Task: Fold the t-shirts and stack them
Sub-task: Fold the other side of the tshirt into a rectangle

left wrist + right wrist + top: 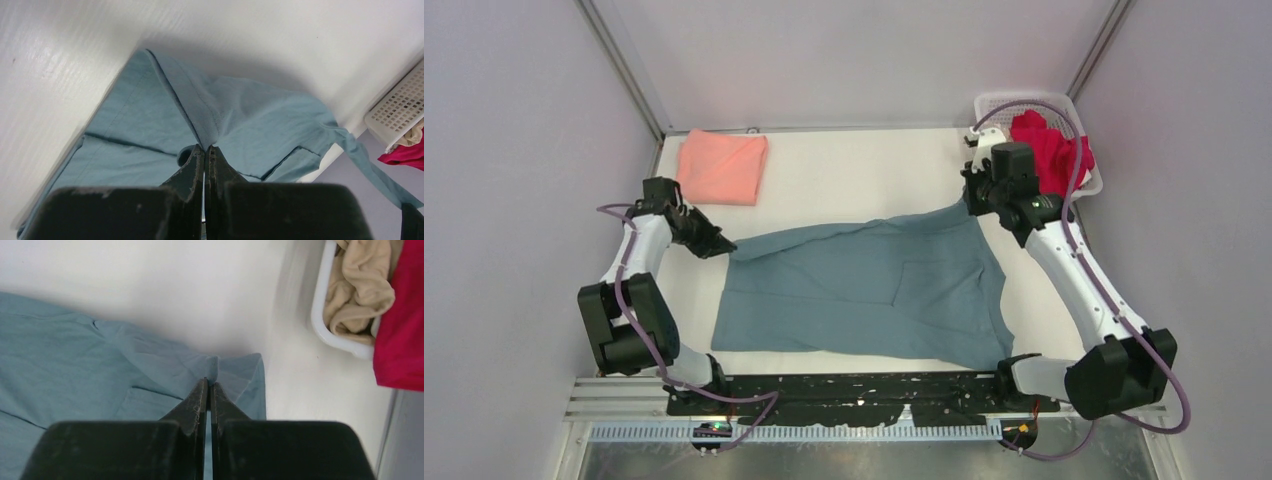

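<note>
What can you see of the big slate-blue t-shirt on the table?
The large slate-blue cloth t-shirt looks soft and thin, with stitched hems, lying creased and mostly flat on the white table, one layer folded over another. Its far edge is stretched between the left gripper and the right gripper, each shut on a far corner.

Slate-blue shirt [864, 290] spread out — pink shirt [722, 167] folded.

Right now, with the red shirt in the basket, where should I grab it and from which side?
Grip the red shirt at its crumpled top, coming straight down from above. It lies bunched inside the basket, whose walls would likely block a sideways approach, and the bunched folds offer a pinch. Keep clear of the beige shirt beside it.
</note>
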Motion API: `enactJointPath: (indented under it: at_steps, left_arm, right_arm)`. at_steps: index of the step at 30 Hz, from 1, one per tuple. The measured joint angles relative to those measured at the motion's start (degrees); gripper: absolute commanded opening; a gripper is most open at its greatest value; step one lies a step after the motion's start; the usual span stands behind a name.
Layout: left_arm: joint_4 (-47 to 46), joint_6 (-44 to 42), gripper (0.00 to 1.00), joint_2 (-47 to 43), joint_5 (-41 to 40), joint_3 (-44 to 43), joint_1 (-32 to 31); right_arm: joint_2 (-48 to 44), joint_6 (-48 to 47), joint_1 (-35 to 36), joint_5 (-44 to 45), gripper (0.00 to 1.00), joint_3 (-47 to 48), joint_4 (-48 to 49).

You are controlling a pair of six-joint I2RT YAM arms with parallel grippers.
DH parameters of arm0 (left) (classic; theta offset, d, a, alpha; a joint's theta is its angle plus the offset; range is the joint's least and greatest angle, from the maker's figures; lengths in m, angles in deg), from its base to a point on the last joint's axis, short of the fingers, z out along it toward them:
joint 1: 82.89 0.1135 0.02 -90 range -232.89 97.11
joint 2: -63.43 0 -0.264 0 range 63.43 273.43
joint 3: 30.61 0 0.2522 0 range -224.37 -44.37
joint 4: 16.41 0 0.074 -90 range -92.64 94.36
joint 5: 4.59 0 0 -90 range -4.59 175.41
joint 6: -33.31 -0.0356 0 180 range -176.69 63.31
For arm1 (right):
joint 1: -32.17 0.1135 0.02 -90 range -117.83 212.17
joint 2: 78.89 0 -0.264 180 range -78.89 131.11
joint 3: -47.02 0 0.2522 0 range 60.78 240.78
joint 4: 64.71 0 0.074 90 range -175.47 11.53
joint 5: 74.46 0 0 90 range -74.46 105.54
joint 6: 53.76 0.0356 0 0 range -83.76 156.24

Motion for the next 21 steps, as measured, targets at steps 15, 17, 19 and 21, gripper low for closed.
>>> enactJointPath:
  at_steps: [15, 17, 19, 21]
  left_arm:
    - [0.13, -1.51, 0.00, -8.22, 0.26, 8.37, 1.86]
    - [0.42, -1.53, 0.00, -9.33, 0.13, 9.16, 2.25]
    - [1.01, -1.55, 0.00, -10.56, 0.22, 9.84, 2.97]
    - [1.44, -1.55, 0.00, -11.89, 0.39, 10.40, 3.93]
  right_arm:
    - [-19.26, 3.37, 0.00, 8.28, 0.06, -8.68, -12.76]
    - [-20.24, 3.63, -0.02, 8.39, 0.06, -9.05, -14.08]
    - [-20.74, 3.82, 0.00, 8.37, 0.07, -9.68, -15.08]
    - [-20.94, 4.31, 0.00, 8.33, 0.06, -10.86, -16.22]
